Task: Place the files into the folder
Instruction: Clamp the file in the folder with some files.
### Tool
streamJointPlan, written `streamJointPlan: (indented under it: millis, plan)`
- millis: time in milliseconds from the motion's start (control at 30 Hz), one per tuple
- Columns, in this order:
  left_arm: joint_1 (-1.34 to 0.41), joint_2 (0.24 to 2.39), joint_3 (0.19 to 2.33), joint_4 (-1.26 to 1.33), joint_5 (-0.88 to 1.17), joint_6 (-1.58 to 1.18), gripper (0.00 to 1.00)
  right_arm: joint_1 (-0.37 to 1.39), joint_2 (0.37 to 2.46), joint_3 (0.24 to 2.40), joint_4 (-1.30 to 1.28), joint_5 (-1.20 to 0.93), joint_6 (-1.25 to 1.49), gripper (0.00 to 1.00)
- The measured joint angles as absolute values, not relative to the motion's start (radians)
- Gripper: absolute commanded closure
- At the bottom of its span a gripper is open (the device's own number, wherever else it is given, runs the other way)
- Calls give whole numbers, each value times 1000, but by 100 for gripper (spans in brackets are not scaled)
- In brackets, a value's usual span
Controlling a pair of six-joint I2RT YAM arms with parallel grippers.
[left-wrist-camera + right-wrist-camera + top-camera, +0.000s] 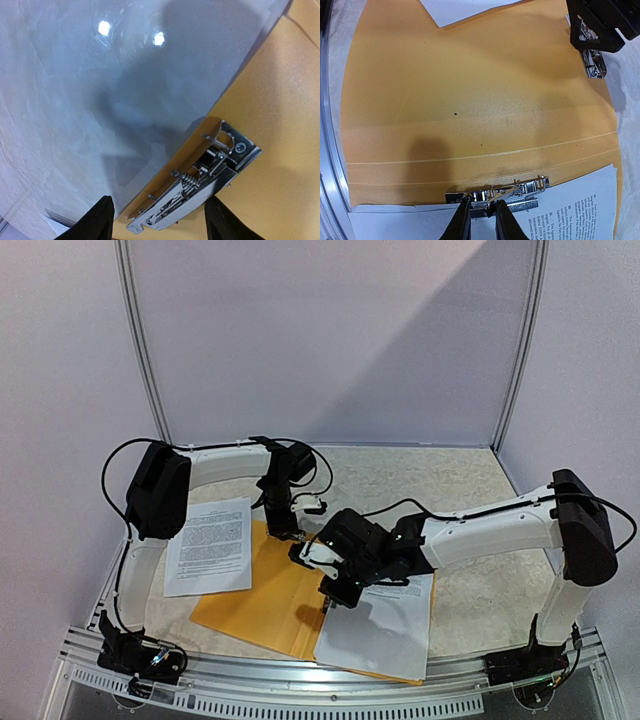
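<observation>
Your right gripper (482, 226) clamps the metal clip (497, 192) of the folder (470, 100) — likely to raise it over the files (375, 632) on the right flap. Your left gripper (160, 222), jaws apart, straddles the other clip (200, 182) — perhaps bracing.

From above, the right arm (480, 530) hides the folder's (262, 598) middle and the top of the right sheet (380, 635). Print there and on the left sheet (210, 545) is too small to read. The left wrist view cuts off the left fingers (95, 220) at its bottom edge. The right fingers (462, 222) cover part of a clip (520, 189).
</observation>
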State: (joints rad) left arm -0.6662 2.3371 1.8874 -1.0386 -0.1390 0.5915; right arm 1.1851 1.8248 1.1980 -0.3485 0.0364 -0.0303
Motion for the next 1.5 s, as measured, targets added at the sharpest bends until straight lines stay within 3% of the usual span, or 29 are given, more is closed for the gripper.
streamJointPlan:
  millis: [300,567,833,1500]
  plan:
    - [-665,2338,1890,-1040,-139,592,34,1197,1825,1206,-340,80,-77,77]
    - [-665,2342,1895,-1045,-139,595,34,1200,1825,1207,-333,88,-100,89]
    - [-665,2342,1896,-1045,-139,595,33,1202,1832,1210,-335,93,-110,92]
    - [-664,2346,1903,-1051,-139,595,33,1225,1882,1254,-352,157,-162,87]
